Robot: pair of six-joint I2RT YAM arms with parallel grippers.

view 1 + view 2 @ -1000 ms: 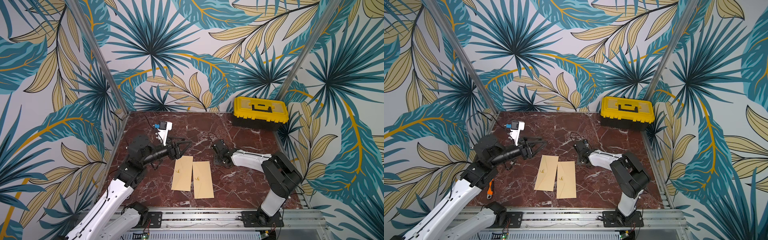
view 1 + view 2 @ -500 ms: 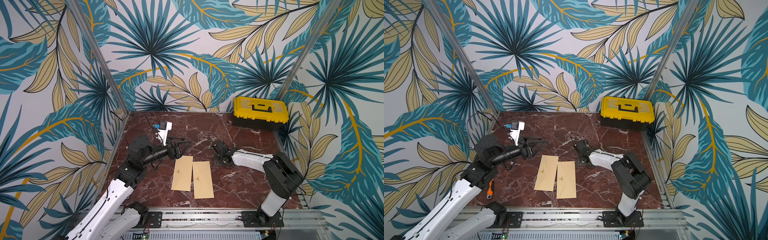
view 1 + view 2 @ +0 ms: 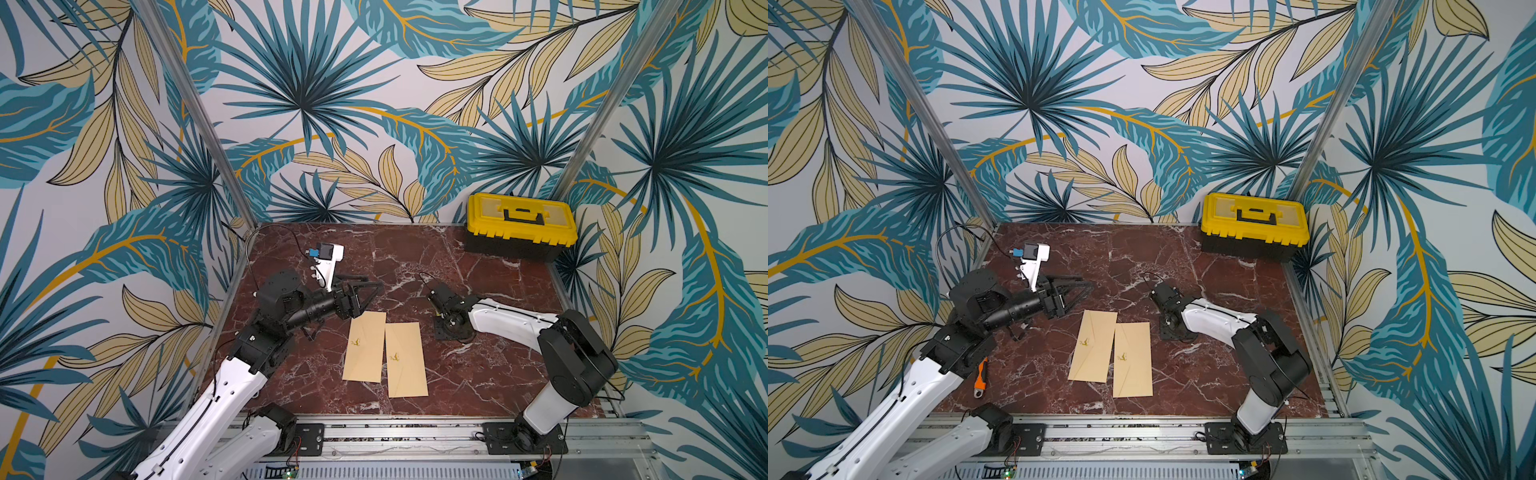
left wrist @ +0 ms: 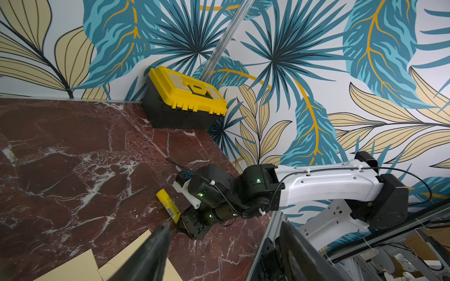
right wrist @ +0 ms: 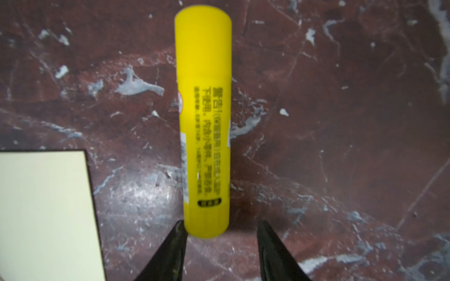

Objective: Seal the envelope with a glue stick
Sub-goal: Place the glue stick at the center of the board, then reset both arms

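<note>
Right fingers (image 5: 170,250): parted on the right gripper (image 5: 220,222), low over the table; the near end of the glue stick (image 5: 204,121) lies between them. One finger sits at the stick's side and the other stands clear of it, so the stick is released, not clamped.
Left fingers (image 4: 151,255): spread wide on the left gripper (image 3: 365,291), nothing between them; held above the table just behind the left envelope (image 3: 365,347).
Glue stick: yellow cylinder with black print, lying flat on the table under the right gripper, near the right envelope (image 3: 406,359) but apart from it.
Envelopes: two tan rectangles flat at mid-table, long edges meeting.
Surface: red-brown marble table (image 3: 415,257) with white veins.
Toolbox (image 3: 521,226): yellow lid, black body, in the back right corner against the wall.
Tool (image 3: 981,376): orange-handled, at the table's left edge beside the left arm.
Room: walls (image 3: 374,104) papered with teal and tan palm leaves; metal posts (image 3: 199,112) in the corners; metal rail (image 3: 395,432) along the front carrying both arm bases.
</note>
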